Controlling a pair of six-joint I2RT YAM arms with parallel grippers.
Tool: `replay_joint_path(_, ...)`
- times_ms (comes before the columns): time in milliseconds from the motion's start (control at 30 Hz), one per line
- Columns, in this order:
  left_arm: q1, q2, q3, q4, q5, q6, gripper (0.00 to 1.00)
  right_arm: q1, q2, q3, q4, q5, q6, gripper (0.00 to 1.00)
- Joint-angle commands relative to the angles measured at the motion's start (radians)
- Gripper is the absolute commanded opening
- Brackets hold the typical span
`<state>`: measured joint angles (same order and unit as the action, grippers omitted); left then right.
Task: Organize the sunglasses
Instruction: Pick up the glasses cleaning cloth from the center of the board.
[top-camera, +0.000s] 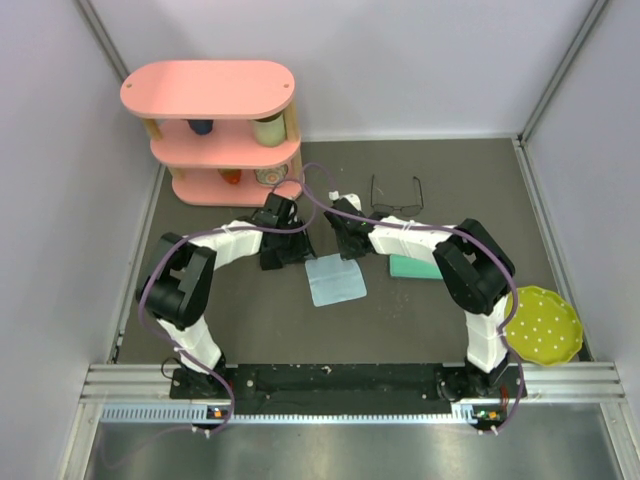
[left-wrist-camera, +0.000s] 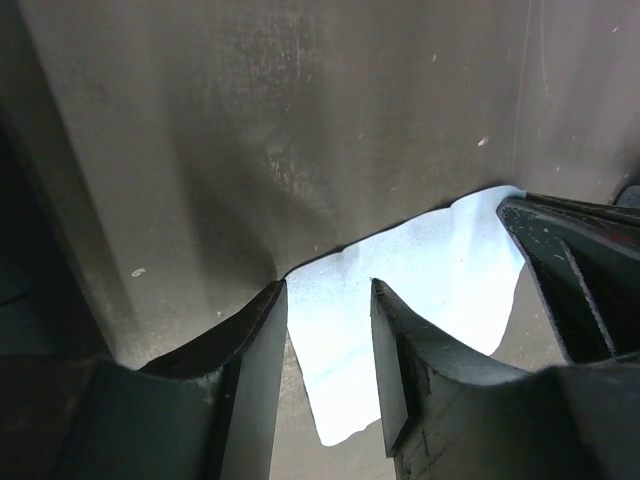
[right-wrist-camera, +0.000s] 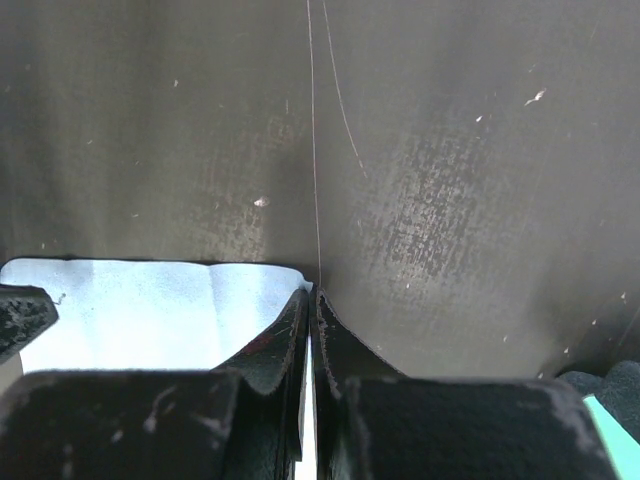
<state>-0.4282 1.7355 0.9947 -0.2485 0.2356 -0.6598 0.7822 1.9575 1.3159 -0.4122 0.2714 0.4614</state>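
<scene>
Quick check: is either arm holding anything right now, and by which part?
The right gripper looks to have its fingers shut on a corner of the light blue cloth. The left gripper stands open astride the cloth's edge, gripping nothing.

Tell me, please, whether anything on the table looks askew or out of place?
The light blue cloth lies crooked in the middle of the mat, and its edge looks wavy and rumpled in the left wrist view. The yellow dotted plate sits alone at the mat's right edge. Nothing looks spilled or broken.
</scene>
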Motion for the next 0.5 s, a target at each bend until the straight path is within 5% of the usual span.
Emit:
replay_joint_path(0, -0.018, 0.015, 0.03, -0.064, -0.027, 0.009, 0.43, -0.009, -0.026, 0.0, -0.005, -0.018, 0.033, 0.0)
replay_joint_path(467, -0.047, 0.071, 0.042, -0.06, -0.001, 0.057, 0.43, -0.023, -0.012, -0.004, -0.004, -0.044, 0.046, 0.0)
